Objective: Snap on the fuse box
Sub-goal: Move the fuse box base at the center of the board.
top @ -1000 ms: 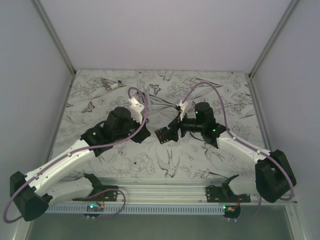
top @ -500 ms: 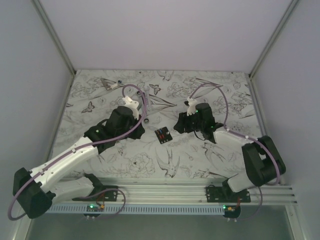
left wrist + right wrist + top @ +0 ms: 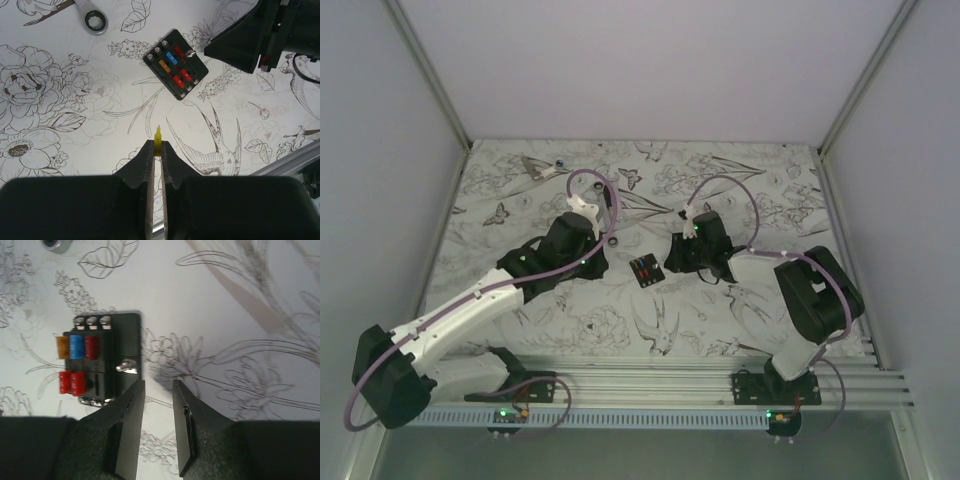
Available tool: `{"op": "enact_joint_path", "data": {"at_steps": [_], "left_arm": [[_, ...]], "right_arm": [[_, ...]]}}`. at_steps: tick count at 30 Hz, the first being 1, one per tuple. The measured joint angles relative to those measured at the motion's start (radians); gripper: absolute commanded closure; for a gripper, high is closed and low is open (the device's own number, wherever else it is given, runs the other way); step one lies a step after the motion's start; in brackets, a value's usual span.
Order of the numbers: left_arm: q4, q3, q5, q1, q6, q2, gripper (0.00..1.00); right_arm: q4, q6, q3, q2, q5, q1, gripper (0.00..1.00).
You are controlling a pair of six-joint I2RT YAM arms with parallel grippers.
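Left end effector point(image 3: 158, 150) grips a tiny yellow fuse point(image 3: 158, 135). Right end effector point(image 3: 157, 390), jaws apart and empty, is just beside the black squarish plastic fuse box point(image 3: 100, 360).

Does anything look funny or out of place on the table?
Yes. The fuse box sits crooked, turned at an angle to the edges of the table. One slot in it is empty. A little yellow fuse is outside the box, pinched in the left gripper.
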Motion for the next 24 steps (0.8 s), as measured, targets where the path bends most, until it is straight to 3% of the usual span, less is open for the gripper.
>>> {"op": "enact_joint_path", "data": {"at_steps": [15,20,24], "left_arm": [[-0.049,0.031,-0.006,0.000,-0.039,0.050,1.00],[-0.061,0.074,-0.006,-0.002,-0.041,0.114,1.00],[-0.106,0.156,-0.006,-0.013,-0.040,0.225,1.00]], "right_arm": [[0.163,0.143,0.033,0.101,-0.022,0.216,0.69],[0.137,0.142,0.029,0.071,0.013,0.214,0.60],[0.092,0.103,-0.016,-0.058,0.072,0.195,0.51]]}}
